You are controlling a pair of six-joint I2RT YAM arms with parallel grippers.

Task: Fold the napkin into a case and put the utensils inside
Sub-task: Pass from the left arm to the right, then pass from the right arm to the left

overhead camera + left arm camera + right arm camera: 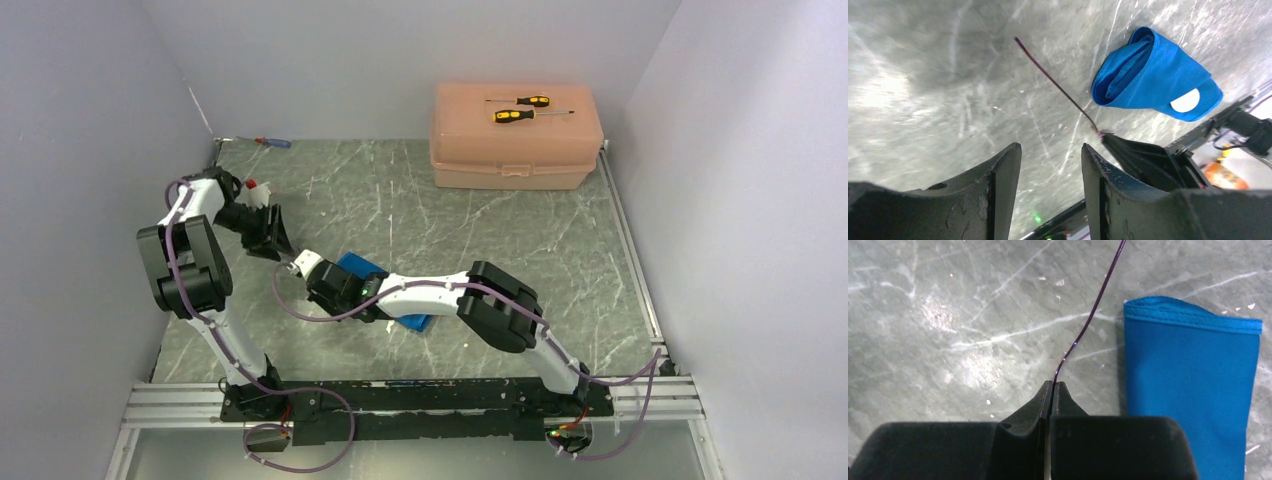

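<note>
The blue napkin (1158, 75) lies folded as a slim case (362, 268), partly under my right arm. A white spoon (1185, 100) shows in its open end. The dark purple fork (1088, 320), seen edge-on as a thin line, is pinched at one end by my right gripper (1054, 385), just left of the napkin (1193, 390). In the left wrist view the fork (1058, 87) slants up from those fingertips. My left gripper (1050, 147) hovers over the tabletop a little to the left, jaws apart with nothing between them.
A peach plastic box (515, 150) stands at the back right with two yellow-and-black screwdrivers (522, 108) on its lid. A small blue-and-red screwdriver (268, 142) lies at the back left corner. Walls close in on both sides.
</note>
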